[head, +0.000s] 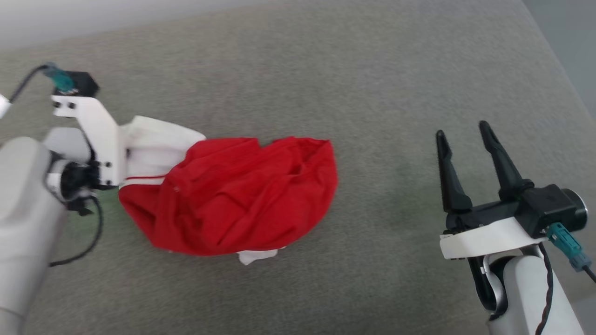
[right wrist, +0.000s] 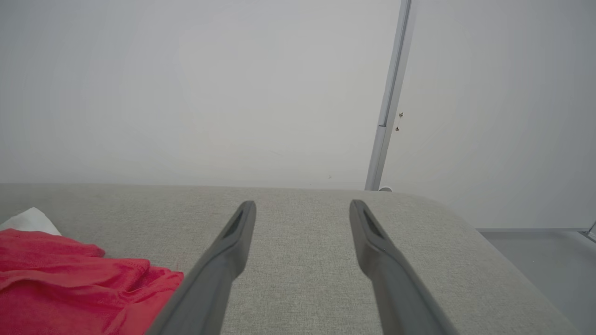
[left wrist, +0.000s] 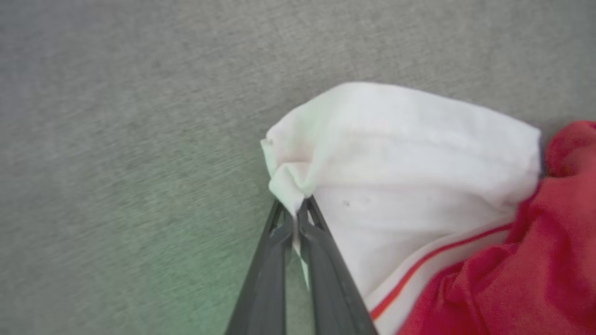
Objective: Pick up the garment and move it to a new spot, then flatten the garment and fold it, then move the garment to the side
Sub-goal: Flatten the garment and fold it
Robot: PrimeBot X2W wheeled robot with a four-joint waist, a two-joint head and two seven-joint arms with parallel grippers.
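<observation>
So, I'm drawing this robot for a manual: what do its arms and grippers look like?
The left arm and right arm are pale grey-white shells. The left gripper and right gripper each have two tapering dark fingers on a black base with a white bracket. A teal connector with a black cable plugs into each wrist.

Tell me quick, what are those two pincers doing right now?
Left pincer: shut on the shirt, at a white sleeve.
Right pincer: open, holding nothing.
</observation>
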